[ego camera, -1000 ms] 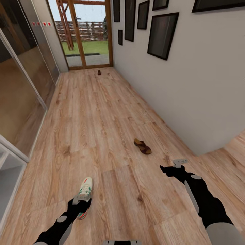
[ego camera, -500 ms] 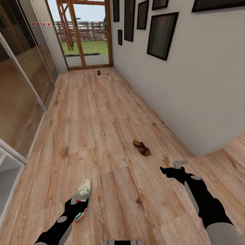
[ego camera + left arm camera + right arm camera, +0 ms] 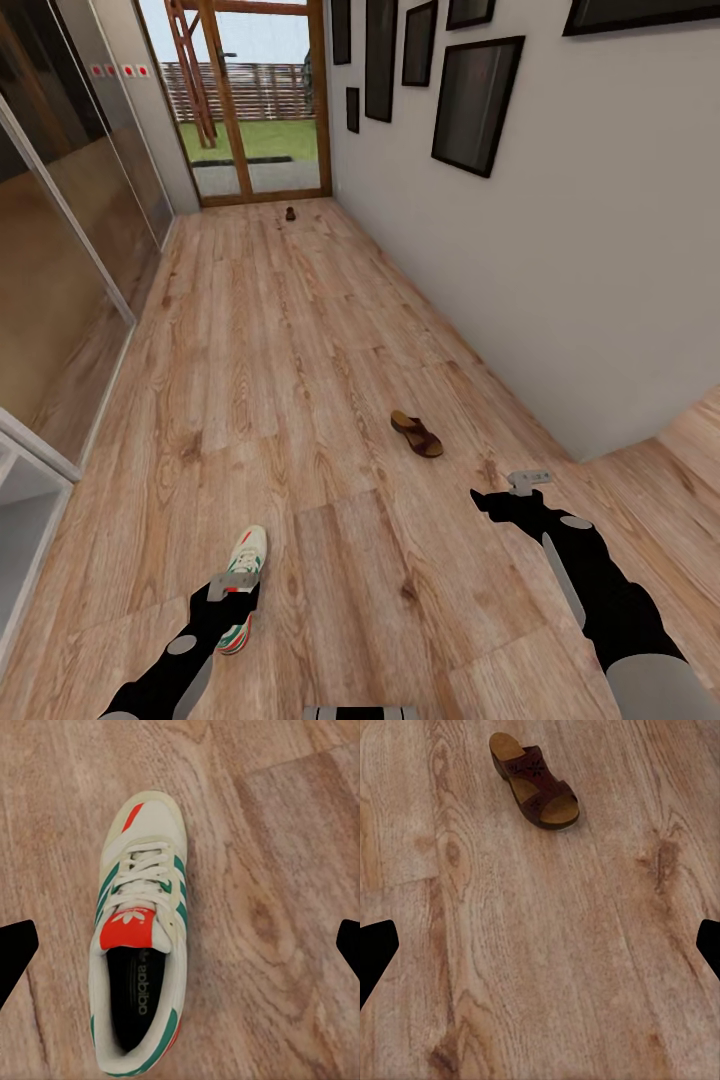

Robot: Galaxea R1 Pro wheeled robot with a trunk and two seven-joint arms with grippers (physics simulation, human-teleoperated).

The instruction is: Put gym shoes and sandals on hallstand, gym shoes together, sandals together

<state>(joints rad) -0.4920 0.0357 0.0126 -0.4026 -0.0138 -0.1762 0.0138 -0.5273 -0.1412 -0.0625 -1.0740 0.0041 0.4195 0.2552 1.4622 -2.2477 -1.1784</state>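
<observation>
left wrist view: cream gym shoe, teal stripes, red tongue.

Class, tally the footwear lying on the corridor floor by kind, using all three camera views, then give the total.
Gym shoes: 1, cream-white with green stripes, under the left gripper.
Sandals: 1 brown, ahead of the right gripper.
Unidentified: 1 small dark item near the glass door, too small to tell.
Total: 3

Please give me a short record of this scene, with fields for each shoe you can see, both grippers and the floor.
gym shoe: cream-white sneaker with teal stripes, on floor beneath left gripper
near sandal: brown leather open sandal, on floor ahead of right gripper
far item: small dark object by glass door, too small to identify
left gripper: open, empty
right gripper: open, empty
floor: light wood-grain planks
</observation>
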